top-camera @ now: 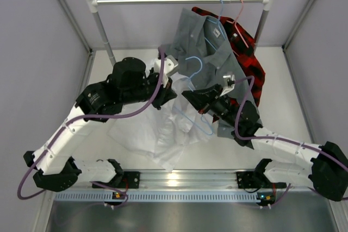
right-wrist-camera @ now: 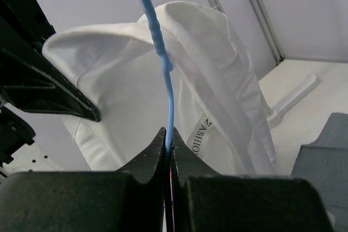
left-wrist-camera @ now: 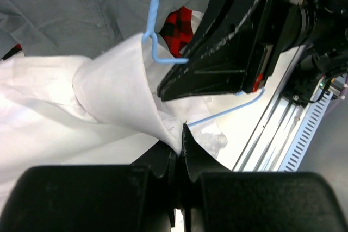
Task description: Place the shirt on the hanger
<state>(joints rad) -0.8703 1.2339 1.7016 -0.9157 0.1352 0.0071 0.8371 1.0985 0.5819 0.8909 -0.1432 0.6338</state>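
Note:
The white shirt (top-camera: 163,131) hangs half lifted between the two arms, its lower part crumpled on the table. My left gripper (top-camera: 172,92) is shut on a fold of the shirt (left-wrist-camera: 114,88) near the collar, the cloth pinched at its tips (left-wrist-camera: 180,134). My right gripper (top-camera: 188,96) is shut on the light-blue wire hanger (top-camera: 202,125), holding it upright by the wire (right-wrist-camera: 168,101). The hanger's hook (top-camera: 197,64) rises above both grippers. In the right wrist view the collar (right-wrist-camera: 212,63) with its label stands just behind the wire. The hanger's wire (left-wrist-camera: 155,36) runs beside the collar fold.
A clothes rack rail (top-camera: 179,1) crosses the back on two posts. From it hang a grey shirt (top-camera: 204,39) on a blue hanger and a red-and-black plaid shirt (top-camera: 251,63) on a pink hanger (top-camera: 239,9), right behind the grippers. Walls close both sides.

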